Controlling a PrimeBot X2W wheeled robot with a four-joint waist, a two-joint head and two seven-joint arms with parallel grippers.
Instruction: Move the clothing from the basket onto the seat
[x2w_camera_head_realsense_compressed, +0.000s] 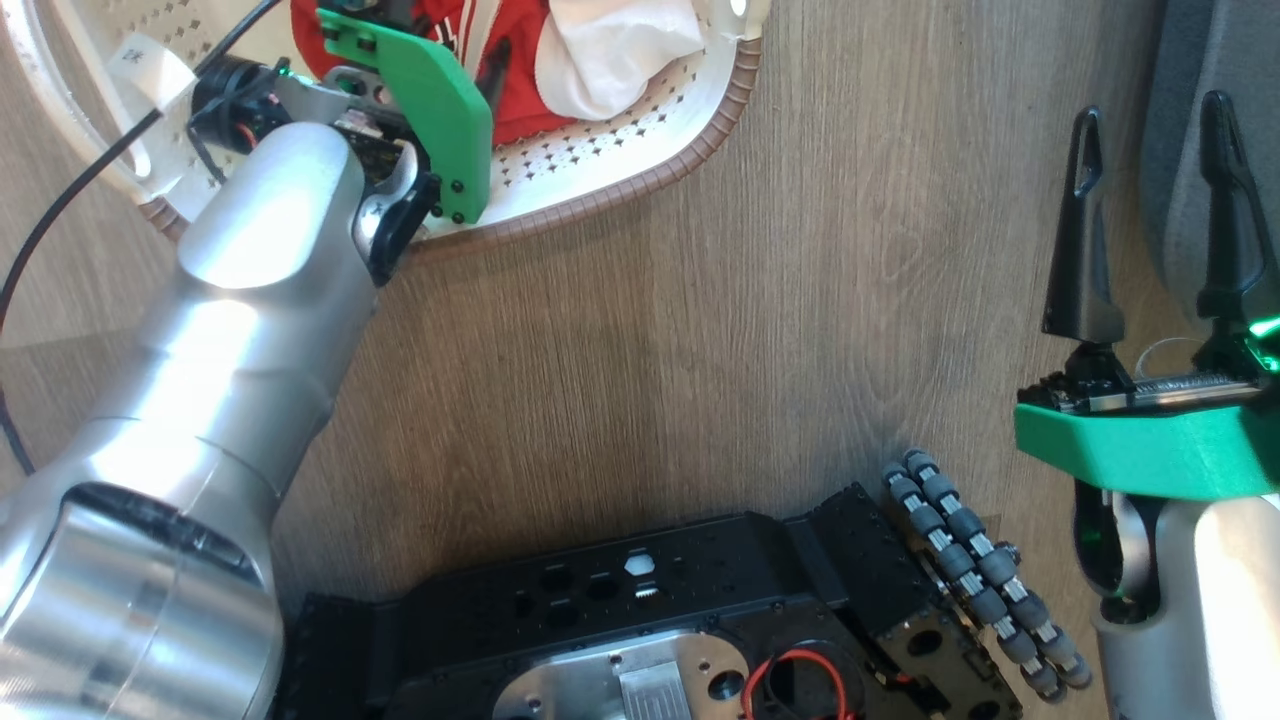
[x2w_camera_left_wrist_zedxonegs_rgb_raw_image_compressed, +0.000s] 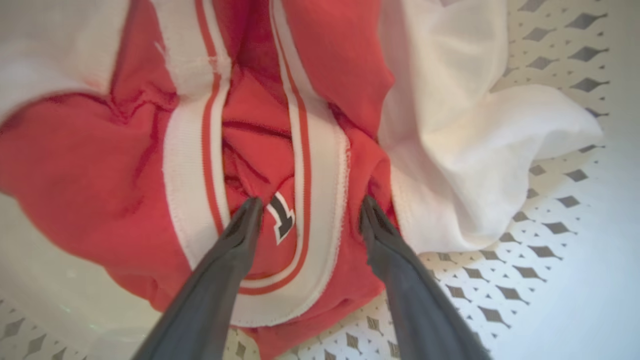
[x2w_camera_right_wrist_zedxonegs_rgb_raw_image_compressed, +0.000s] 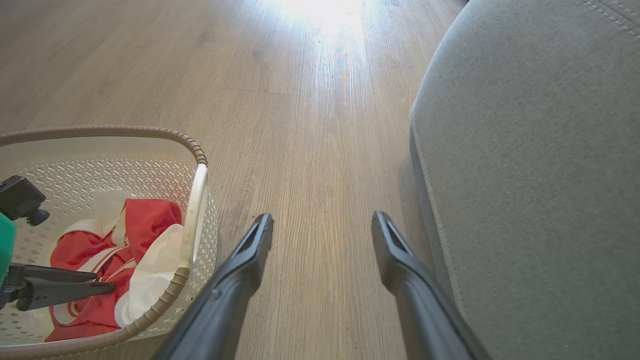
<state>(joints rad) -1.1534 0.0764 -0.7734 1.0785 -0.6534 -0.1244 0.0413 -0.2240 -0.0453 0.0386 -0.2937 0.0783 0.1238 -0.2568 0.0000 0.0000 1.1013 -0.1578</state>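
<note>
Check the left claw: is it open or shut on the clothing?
Open. The left claw has its two fingers standing apart, tips against the red striped garment in the basket, a white-trimmed fold between them not pinched.

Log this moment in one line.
left hand: open, down on red clothing in basket | right hand: open, empty, above floor beside seat

Domestic room, living-room type.
Wood-look plank floor (x2w_camera_right_wrist_zedxonegs_rgb_raw_image_compressed: 310, 125) with a bright patch of glare; a grey upholstered seat (x2w_camera_right_wrist_zedxonegs_rgb_raw_image_compressed: 540, 175) with stitched seams stands directly on it; near it a perforated cream laundry basket (x2w_camera_right_wrist_zedxonegs_rgb_raw_image_compressed: 150, 131) with a brown woven-look rim holds crumpled red-and-white clothing (x2w_camera_right_wrist_zedxonegs_rgb_raw_image_compressed: 150, 217) (household laundry kit, soft furnishing: reads as a home, exact room unclear).
</note>
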